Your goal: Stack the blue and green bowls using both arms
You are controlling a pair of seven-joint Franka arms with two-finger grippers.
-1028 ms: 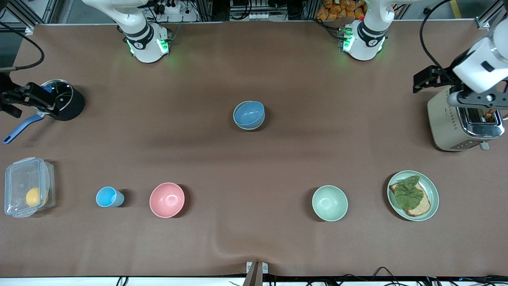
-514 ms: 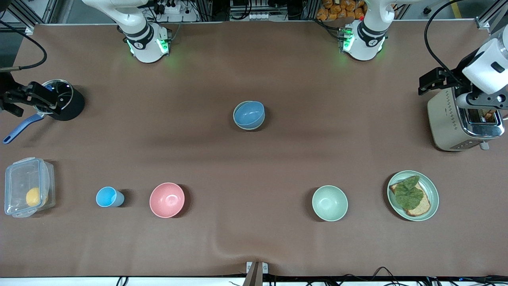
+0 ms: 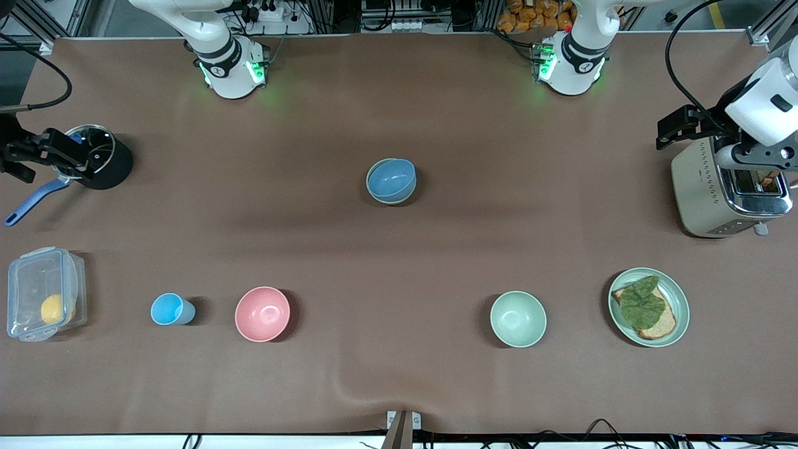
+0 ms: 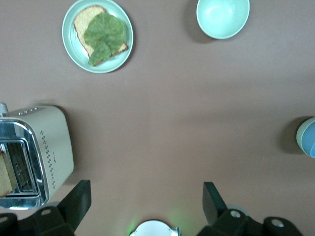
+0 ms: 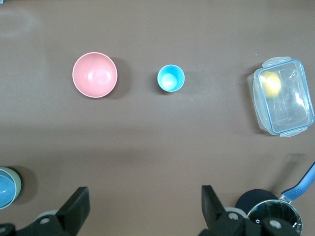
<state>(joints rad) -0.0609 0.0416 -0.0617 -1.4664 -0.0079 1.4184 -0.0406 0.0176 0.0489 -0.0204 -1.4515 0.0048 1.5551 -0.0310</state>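
Both sets of jaws stand wide apart and hold nothing, as each wrist view shows. Going across the front view from the right arm's end of the table, the right gripper hangs at the table's edge over a black pot with a glass lid and a blue handle, its arm reaching in from outside the frame. Nearer the front camera than the pot lies a clear lidded box with a yellow fruit inside. Beside the box stands a light-blue cup, and just past the cup, apart from it, a pink bowl.

At the middle of the table, farther from the front camera than that row, the blue bowl sits nested inside the green bowl, of which only a thin rim shows around the blue one. No gripper is near the stack, and bare brown cloth surrounds it.

Toward the left arm's end, a pale mint-green bowl stands in the near row, and beside it a green plate carries a slice of bread with a leaf on top. Farther from the camera than the plate stands a cream toaster with toast in a slot. The left gripper hovers over the toaster, its white forearm slanting in from the table's edge.
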